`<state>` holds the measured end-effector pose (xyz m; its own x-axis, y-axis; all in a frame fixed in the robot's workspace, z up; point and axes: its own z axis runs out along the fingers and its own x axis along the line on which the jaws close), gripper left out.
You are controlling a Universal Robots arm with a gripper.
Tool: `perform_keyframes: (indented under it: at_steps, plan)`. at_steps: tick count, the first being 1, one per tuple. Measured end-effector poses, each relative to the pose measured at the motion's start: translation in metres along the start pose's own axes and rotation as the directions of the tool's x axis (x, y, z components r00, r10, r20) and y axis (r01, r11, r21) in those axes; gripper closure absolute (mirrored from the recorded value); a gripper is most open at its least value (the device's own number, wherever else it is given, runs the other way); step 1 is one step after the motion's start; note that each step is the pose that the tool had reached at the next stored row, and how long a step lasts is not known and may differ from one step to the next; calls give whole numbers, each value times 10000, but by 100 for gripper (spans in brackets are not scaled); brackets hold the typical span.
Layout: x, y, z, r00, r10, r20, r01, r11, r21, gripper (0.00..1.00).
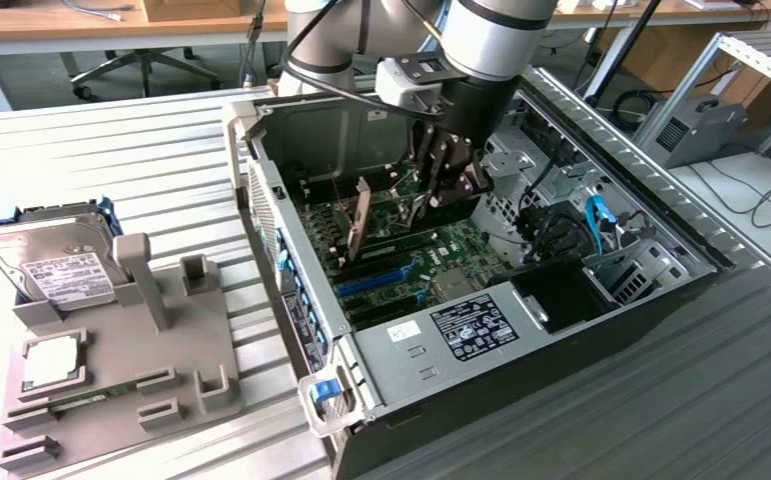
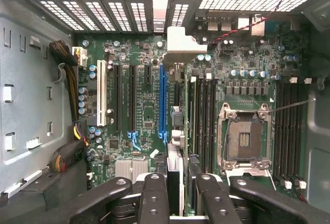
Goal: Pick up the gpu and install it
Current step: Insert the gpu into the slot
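My gripper (image 1: pixel 436 195) reaches down into the open computer case (image 1: pixel 652 290), over the green motherboard (image 1: pixel 459 250). It is shut on the gpu (image 1: pixel 416 212), which stands on edge between the fingers. In the wrist view the gpu (image 2: pixel 176 170) shows edge-on as a thin strip running away from my gripper (image 2: pixel 180 201). Its silver end bracket (image 2: pixel 180 43) stands short of the case's rear slot openings. The card hangs just beside the long blue slot (image 2: pixel 162 100), between that slot and the memory slots (image 2: pixel 203 115). Whether its lower edge touches a slot I cannot tell.
On the grey fixture (image 1: pixel 158 360) at the exterior view's left stands a silver hard drive in a blue frame (image 1: pixel 45 262). A memory stick (image 1: pixel 92 395) lies in the fixture too. Inside the case are an open processor socket (image 2: pixel 246 139), cable bundles (image 2: pixel 67 79) and the drive cage (image 1: pixel 625 270).
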<state>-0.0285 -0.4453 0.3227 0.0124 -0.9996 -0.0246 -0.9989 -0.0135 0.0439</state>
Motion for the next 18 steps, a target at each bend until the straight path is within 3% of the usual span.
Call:
perform_keyframes:
  at_steps: [18]
  plan:
    - [15, 23, 30, 10000, 0, 1, 0, 10000, 0, 74]
